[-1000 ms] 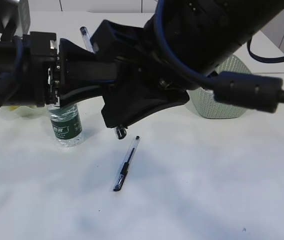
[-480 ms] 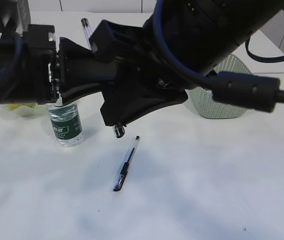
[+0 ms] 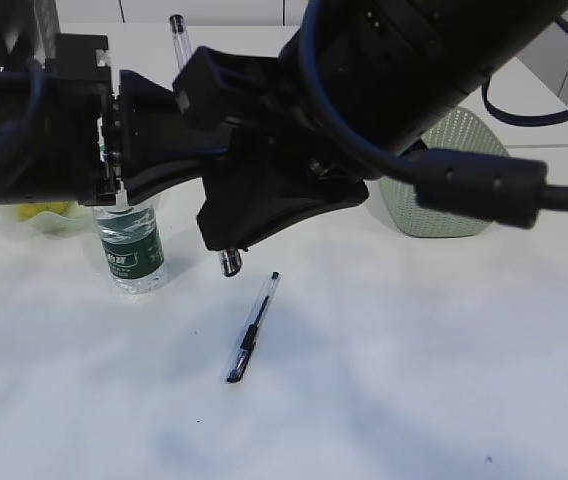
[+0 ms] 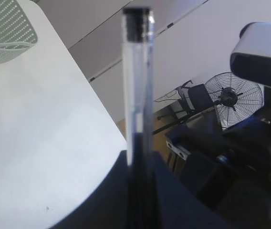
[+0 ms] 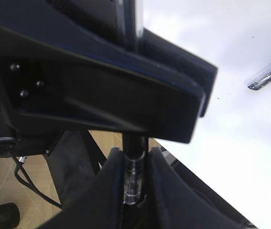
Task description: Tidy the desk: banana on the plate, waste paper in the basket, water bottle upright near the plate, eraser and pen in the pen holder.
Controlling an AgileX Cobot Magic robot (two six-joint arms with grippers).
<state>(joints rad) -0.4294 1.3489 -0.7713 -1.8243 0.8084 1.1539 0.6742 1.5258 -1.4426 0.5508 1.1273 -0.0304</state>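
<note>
Pale green perforated plastic waste basket stands at the far right of the white tabletop; its contents cannot be seen behind the arm. One clear plastic water bottle with a green label stands upright at left, water visible inside. Just behind it, far left, a yellow item shows only as a sliver, too hidden to identify.

Two pens counted. One slim black-and-clear ballpoint pen lies flat on the table near centre, apart from everything. A second clear-barrelled pen with dark ink core is held in the air, roughly upright. The left gripper has its jaws pressed on the upper barrel, while the right gripper pinches the same pen at its other end; both are clamped on it.
</note>
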